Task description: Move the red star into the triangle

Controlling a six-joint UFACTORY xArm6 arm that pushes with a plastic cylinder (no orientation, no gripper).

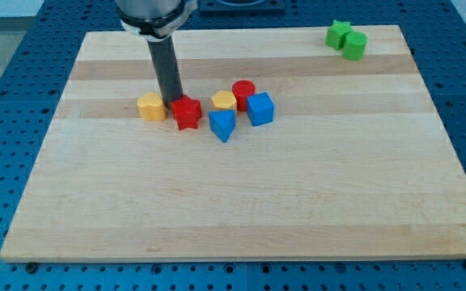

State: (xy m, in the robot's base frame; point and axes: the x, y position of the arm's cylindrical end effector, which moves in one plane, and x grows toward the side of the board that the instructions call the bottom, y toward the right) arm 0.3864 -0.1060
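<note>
While touching red star, tip sits behind.

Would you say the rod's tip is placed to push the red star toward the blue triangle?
Probably yes: my tip sits at the red star on its upper-left side, and the blue triangle lies just to the star's right, nothing between.

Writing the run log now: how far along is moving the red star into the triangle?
Done: my tip has reached the red star-shaped block, at its upper-left edge. In hand: pushing it toward the view's right. Left: a small gap still separates it from the blue triangular block.
</note>
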